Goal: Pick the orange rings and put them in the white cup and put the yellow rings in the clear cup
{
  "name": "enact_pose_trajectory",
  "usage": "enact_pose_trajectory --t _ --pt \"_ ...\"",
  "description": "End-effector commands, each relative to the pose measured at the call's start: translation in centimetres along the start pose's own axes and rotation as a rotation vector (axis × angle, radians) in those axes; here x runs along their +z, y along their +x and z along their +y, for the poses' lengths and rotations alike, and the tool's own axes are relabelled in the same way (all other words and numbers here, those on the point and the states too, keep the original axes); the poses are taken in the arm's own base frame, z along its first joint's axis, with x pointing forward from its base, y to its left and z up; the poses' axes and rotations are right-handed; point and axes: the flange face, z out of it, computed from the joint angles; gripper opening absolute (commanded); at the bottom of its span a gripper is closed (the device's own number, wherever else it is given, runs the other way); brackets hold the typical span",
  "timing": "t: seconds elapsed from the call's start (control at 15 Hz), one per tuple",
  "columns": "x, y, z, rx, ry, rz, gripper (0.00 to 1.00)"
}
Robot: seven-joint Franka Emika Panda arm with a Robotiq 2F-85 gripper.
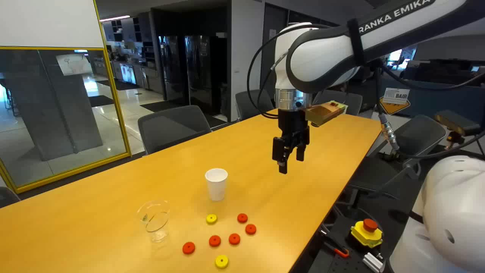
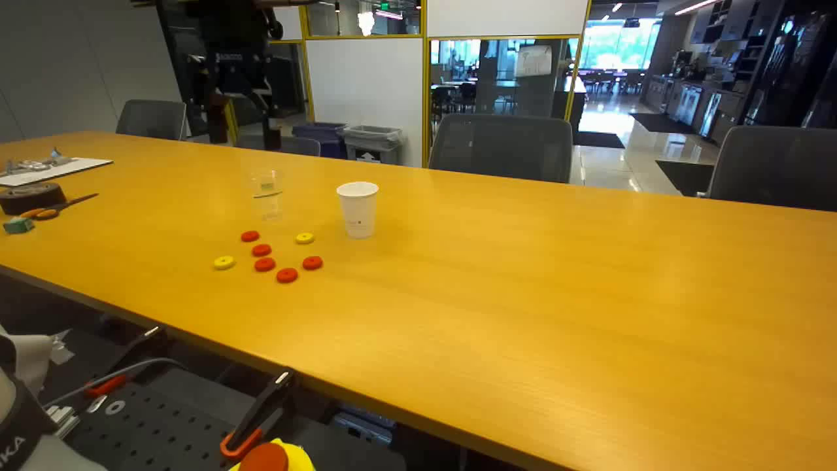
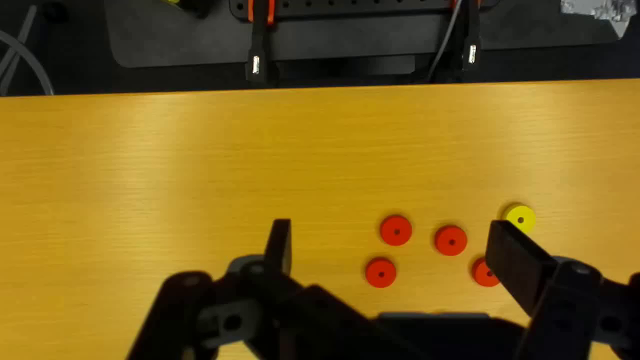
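Several orange rings (image 1: 234,239) (image 2: 264,264) lie loose on the table in both exterior views. Two yellow rings (image 1: 211,218) (image 2: 223,262) lie on either side of them. The white cup (image 1: 216,185) (image 2: 358,212) stands upright. The clear cup (image 1: 154,224) (image 2: 267,199) stands upright nearby and looks empty. My gripper (image 1: 291,163) (image 2: 244,136) is open and empty, high above the table and pointing down. In the wrist view, orange rings (image 3: 395,230) show below and between the spread fingers (image 3: 390,235). One finger partly covers an orange ring and a yellow ring (image 3: 522,217). Both cups are out of the wrist view.
The wooden table (image 1: 113,197) has its edge beside the robot base. A tape roll (image 2: 31,197), scissors (image 2: 55,208), a small green block (image 2: 18,226) and a clipboard (image 2: 52,171) lie at one end. Chairs (image 1: 172,127) line the table. A yellow box with a red button (image 1: 366,233) sits by the base.
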Motion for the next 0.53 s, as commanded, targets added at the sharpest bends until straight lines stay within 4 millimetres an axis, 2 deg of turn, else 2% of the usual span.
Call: enact_pose_trajectory --t 0.0,0.47 --pt "-0.21 0.05 -0.01 0.000 0.000 0.003 1.00" --pt "-0.55 0.16 0.00 0.000 0.000 0.010 1.00"
